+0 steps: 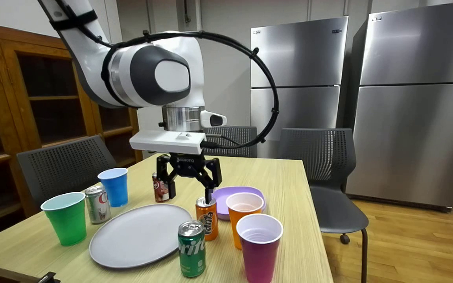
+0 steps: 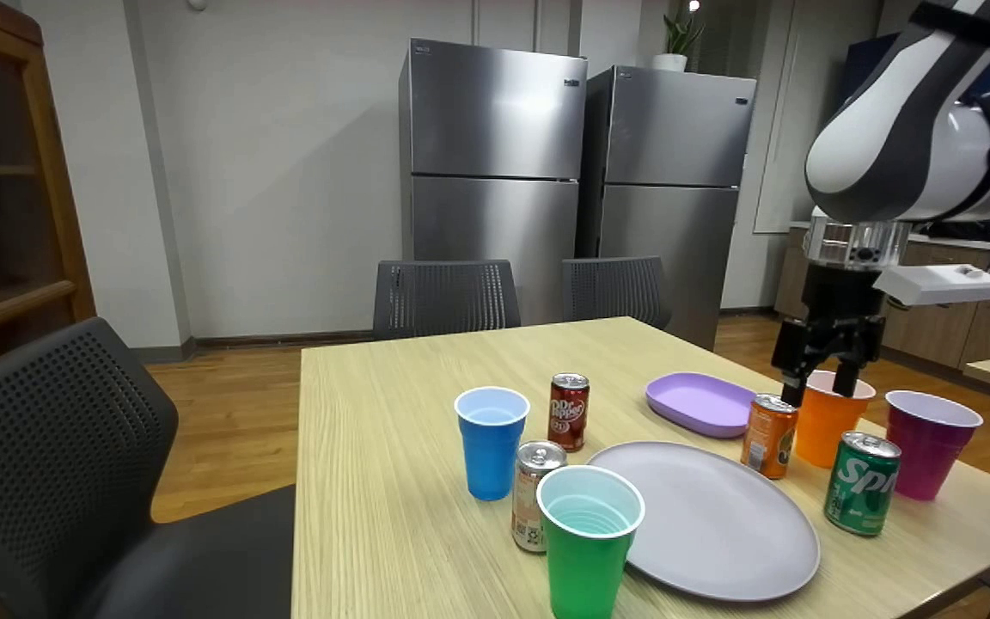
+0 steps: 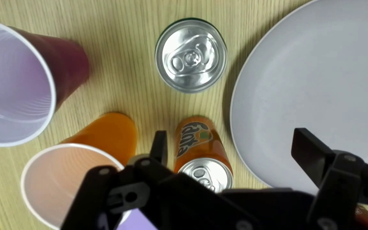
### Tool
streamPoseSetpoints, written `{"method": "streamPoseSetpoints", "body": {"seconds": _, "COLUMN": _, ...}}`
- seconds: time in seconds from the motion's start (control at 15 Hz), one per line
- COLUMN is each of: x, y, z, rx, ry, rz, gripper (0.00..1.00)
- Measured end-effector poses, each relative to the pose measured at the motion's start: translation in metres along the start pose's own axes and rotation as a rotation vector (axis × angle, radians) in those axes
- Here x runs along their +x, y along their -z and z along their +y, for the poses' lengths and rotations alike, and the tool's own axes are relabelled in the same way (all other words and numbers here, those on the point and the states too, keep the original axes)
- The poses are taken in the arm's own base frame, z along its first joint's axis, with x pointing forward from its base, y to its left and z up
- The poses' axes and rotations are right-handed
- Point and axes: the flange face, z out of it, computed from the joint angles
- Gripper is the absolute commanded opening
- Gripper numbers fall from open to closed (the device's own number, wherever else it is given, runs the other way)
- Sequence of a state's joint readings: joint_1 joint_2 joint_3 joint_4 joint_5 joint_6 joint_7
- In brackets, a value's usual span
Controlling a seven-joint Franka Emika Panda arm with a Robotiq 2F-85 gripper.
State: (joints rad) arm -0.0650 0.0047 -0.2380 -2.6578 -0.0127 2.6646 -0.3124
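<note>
My gripper [image 1: 190,194] stands open above the table, its fingers pointing down with nothing held between them. Nearest to it is an upright orange Fanta can [image 1: 207,220], close to one fingertip; whether they touch I cannot tell. In the wrist view the Fanta can [image 3: 200,143] appears between the fingers, nearer the left one, its top partly covered by the gripper body. The right finger [image 3: 311,156] shows over the large grey plate [image 3: 299,80]. An orange cup [image 2: 830,421] stands beside the Fanta can. A green Sprite can [image 2: 863,484] is upright near the plate's rim.
A magenta cup [image 1: 260,247] stands near the Sprite can. A purple dish [image 2: 701,404] lies behind the Fanta can. Across the plate are a Dr Pepper can [image 2: 568,413], a blue cup [image 2: 491,443], a silver can [image 1: 98,204] and a green cup [image 1: 65,220]. Chairs surround the table.
</note>
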Motion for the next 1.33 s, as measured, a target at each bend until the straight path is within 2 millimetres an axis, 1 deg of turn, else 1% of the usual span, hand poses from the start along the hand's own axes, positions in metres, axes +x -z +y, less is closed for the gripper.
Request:
{"method": "streamPoseSetpoints", "body": {"seconds": 0.4, "x": 0.013, "y": -0.031, "z": -0.001, "rx": -0.028, "ry": -0.036, "rz": 0.003, "gripper": 1.0}}
{"method": "streamPoseSetpoints", "body": {"seconds": 0.67, "x": 0.028, "y": -0.047, "z": 0.004, "rx": -0.043, "ry": -0.061, "rz": -0.004, "gripper": 1.0}}
{"method": "streamPoseSetpoints", "body": {"seconds": 0.87, "x": 0.041, "y": -0.056, "z": 0.008, "rx": -0.054, "ry": -0.074, "rz": -0.008, "gripper": 1.0}}
{"method": "streamPoseSetpoints", "body": {"seconds": 0.93, "x": 0.045, "y": -0.058, "z": 0.008, "rx": -0.056, "ry": -0.076, "rz": -0.008, "gripper": 0.75}}
{"method": "streamPoseSetpoints", "body": {"seconds": 1.0, "x": 0.049, "y": -0.06, "z": 0.009, "rx": -0.059, "ry": -0.076, "rz": -0.008, "gripper": 0.72}}
{"method": "streamPoseSetpoints", "body": {"seconds": 1.07, "x": 0.052, "y": -0.062, "z": 0.009, "rx": -0.06, "ry": -0.075, "rz": -0.008, "gripper": 0.66}}
{"method": "streamPoseSetpoints", "body": {"seconds": 1.13, "x": 0.055, "y": -0.064, "z": 0.01, "rx": -0.062, "ry": -0.074, "rz": -0.008, "gripper": 0.56}}
{"method": "streamPoseSetpoints", "body": {"seconds": 1.27, "x": 0.061, "y": -0.062, "z": 0.01, "rx": -0.065, "ry": -0.074, "rz": 0.001, "gripper": 0.4}}
{"method": "streamPoseSetpoints", "body": {"seconds": 1.33, "x": 0.063, "y": -0.061, "z": 0.01, "rx": -0.066, "ry": -0.073, "rz": 0.003, "gripper": 0.38}}
